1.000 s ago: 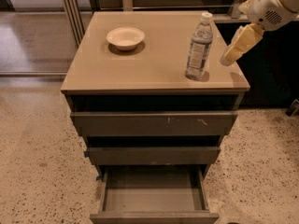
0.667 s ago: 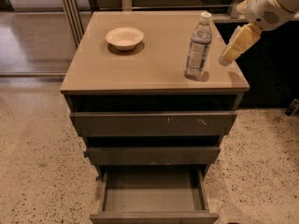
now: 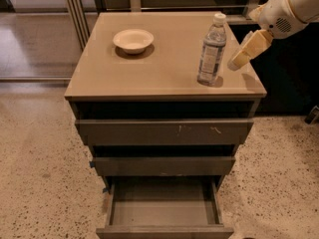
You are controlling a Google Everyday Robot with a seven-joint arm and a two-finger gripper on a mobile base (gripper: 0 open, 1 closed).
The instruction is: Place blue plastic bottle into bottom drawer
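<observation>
Claw point(image 3: 238, 60) aslant, apparently just beside bottle point(image 3: 211, 51)

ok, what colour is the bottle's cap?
White cap on the bottle, camera view. The claw hangs close beside it.

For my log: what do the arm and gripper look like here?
The arm is a smooth, rounded white shell with a small patch of dark vent holes and a thin tan seam. The gripper is cream-yellow, blunt and tapered; no cables or lettering show. It sits just right of the blue plastic bottle, over the cabinet top.
</observation>
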